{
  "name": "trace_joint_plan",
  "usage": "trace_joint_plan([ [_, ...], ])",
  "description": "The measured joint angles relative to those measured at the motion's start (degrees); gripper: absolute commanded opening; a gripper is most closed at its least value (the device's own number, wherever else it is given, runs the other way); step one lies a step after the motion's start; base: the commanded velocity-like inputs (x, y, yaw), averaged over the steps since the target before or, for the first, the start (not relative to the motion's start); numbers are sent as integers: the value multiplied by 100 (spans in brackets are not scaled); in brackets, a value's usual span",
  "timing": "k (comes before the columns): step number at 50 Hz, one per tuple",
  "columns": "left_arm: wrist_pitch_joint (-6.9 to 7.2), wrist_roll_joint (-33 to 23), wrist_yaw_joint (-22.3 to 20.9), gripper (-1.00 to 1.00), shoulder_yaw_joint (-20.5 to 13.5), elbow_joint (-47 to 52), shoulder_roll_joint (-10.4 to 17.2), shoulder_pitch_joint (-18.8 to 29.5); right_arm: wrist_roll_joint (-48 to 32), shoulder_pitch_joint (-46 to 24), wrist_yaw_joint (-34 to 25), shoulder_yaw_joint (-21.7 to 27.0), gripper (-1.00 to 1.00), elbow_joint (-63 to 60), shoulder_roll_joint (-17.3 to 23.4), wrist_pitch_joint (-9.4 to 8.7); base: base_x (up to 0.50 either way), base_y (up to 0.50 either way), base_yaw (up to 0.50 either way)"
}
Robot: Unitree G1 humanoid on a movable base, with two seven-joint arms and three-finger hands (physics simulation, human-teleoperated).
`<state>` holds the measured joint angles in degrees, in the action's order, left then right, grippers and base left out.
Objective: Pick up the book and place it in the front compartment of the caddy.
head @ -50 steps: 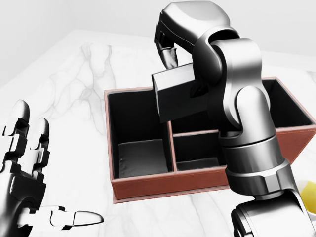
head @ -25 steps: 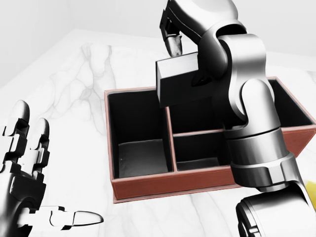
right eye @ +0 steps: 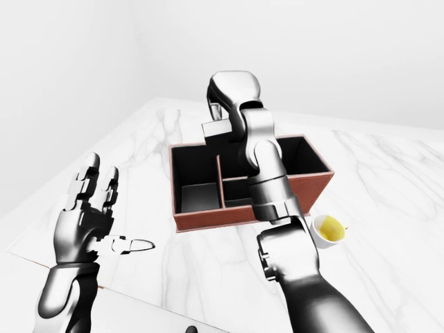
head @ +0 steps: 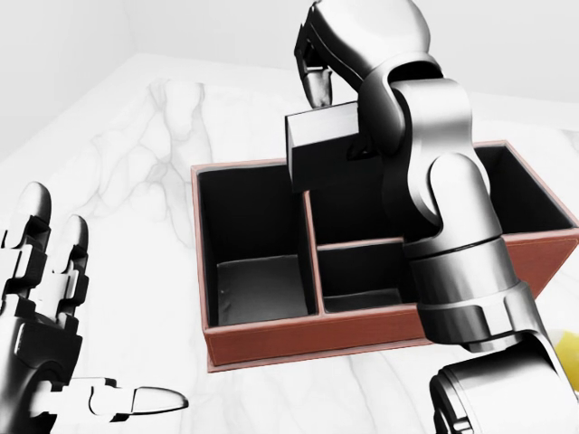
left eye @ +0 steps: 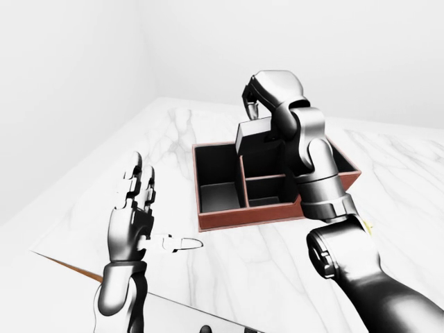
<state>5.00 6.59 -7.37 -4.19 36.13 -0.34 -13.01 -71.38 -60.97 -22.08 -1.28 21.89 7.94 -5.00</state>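
Right hand (head: 330, 86) up over the caddy (head: 298, 336), fingers closed round the book (head: 324, 145). Book is clear of the counter (head: 136, 181), held edge-on and tilted, long axis running roughly left to right in the head view, its lower left corner hanging just above the divider that splits the tall left compartment from the right-hand ones.

Left hand (head: 41, 334) at the lower left of the head view, well apart from the caddy, fingers spread wide, holding nothing. Right arm is plainly the working one.

Caddy: reddish-brown walls, dark inside, three compartments showing: one long one on the left, two on the right, upper and lower in the view. All that can be seen look empty; the forearm covers part of the right-hand pair, so not certain there.

Judged: the move turns on which cell the book hangs over. It sits above the upper part of the caddy, so it likely can be lowered more or less straight down.

Small white cup with yellow contents (right eye: 328, 229) on the counter just right of the caddy.
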Motion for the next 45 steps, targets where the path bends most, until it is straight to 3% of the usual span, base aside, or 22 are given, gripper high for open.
trace_joint_plan([
  [24,0,-19,4,100,24,-29,-2,-7,-2,-44,280,148,-100,202,310,0,0,0,0],
  [45,0,0,2,100,-1,-20,0,10,570,-58,931,136,-100,760,364,0,0,0,0],
])
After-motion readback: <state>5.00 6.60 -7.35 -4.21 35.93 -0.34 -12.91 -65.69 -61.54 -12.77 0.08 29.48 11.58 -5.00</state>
